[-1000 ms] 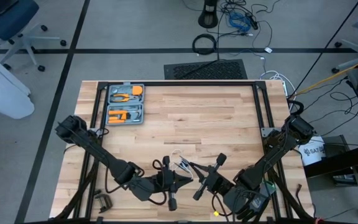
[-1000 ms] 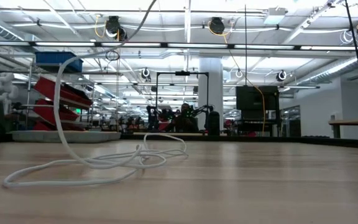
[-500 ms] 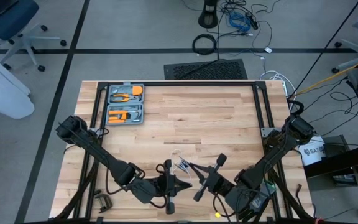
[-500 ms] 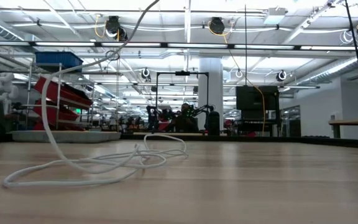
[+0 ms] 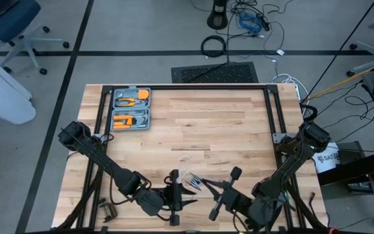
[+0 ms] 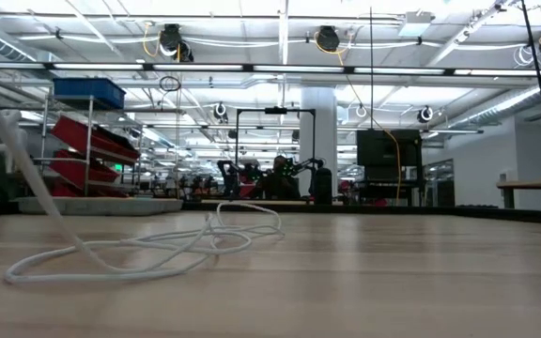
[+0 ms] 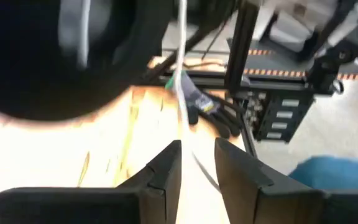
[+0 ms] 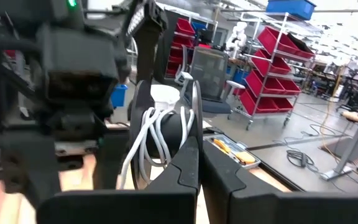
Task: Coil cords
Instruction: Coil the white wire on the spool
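Note:
The thin white cord [image 6: 158,246] lies in loose loops on the table [image 5: 226,130]. One strand [image 6: 17,160] rises straight from them. The rest is wound on the small black-and-silver reel [image 8: 163,134], held above the near middle of the table by my shut right gripper [image 8: 199,168]. My left gripper [image 7: 197,165] faces it from the left with its fingers apart. The cord [image 7: 182,93] runs through the gap between them. In the high view the two grippers [image 5: 188,193] [image 5: 200,184] stand tip to tip. My right gripper pinches one flange of the reel at its rim [image 8: 196,134] between its two fingers. The fingers come level from the table's right. The reel stands on edge, clear of the table, with the white turns [image 8: 157,134] showing on its hub. My left gripper: whether a finger [image 7: 166,168] touches the cord that passes between them, I cannot tell.
A grey tool case [image 5: 130,108] with orange tools lies open at the far left corner. A small metal piece [image 5: 107,211] sits at the near left edge. Black frame rails [image 5: 273,110] run along the table's sides. The table's middle and far right show bare wood.
My right gripper has gone with the reel toward the table's near edge and a little to the right. The cord's rising strand, which hung in a slack arc, now runs straight and taut up from the loops. The loops on the table have stayed in place.

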Motion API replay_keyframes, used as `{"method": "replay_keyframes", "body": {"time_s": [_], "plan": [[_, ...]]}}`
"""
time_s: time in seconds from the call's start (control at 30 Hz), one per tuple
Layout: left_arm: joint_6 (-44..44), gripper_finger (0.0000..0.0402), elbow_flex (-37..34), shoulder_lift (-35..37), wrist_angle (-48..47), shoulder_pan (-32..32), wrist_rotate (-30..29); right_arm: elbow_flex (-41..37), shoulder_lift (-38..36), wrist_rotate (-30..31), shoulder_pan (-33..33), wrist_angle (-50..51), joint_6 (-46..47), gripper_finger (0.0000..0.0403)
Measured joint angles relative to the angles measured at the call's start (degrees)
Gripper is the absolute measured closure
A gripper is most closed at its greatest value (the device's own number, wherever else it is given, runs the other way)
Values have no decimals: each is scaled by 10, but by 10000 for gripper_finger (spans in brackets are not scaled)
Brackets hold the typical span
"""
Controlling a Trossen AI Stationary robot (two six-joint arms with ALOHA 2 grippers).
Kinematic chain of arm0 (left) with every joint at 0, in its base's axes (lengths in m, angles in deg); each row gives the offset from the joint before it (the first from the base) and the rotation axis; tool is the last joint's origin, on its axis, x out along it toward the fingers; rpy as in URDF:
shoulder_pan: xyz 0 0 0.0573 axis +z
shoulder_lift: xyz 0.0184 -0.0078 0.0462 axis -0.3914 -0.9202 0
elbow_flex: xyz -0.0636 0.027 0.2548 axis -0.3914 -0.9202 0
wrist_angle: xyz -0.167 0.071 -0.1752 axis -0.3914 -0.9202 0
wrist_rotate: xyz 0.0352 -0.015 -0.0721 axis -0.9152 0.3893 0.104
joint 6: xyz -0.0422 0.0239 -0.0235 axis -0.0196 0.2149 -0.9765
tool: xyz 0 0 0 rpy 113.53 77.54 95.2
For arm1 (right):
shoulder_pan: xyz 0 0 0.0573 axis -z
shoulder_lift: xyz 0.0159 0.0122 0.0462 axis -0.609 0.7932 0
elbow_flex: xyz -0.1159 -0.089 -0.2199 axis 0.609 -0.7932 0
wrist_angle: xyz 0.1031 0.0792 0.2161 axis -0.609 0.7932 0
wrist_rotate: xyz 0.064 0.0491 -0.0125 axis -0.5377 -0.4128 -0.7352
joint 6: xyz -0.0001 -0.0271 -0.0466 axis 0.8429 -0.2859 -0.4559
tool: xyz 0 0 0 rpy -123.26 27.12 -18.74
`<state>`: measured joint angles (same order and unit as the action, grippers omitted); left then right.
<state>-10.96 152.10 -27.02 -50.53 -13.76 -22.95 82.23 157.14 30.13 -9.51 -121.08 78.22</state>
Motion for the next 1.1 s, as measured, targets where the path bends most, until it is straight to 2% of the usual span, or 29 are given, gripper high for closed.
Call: {"method": "replay_keyframes", "body": {"time_s": [0.27, 0.47, 0.8, 1.1], "plan": [[-31, 297, 0, 0, -79, -4, 2, 0, 0, 0, -22, -44, -51, 403], [-49, 297, 0, 0, -101, -8, 2, 0, 0, 0, -30, -50, -58, 403], [-58, 297, 0, 0, -92, -13, 2, 0, 0, 0, -43, -72, -83, 403], [-10, 297, 0, 5, -16, -33, 2, 0, 0, 1, -49, -80, -98, 403]]}}
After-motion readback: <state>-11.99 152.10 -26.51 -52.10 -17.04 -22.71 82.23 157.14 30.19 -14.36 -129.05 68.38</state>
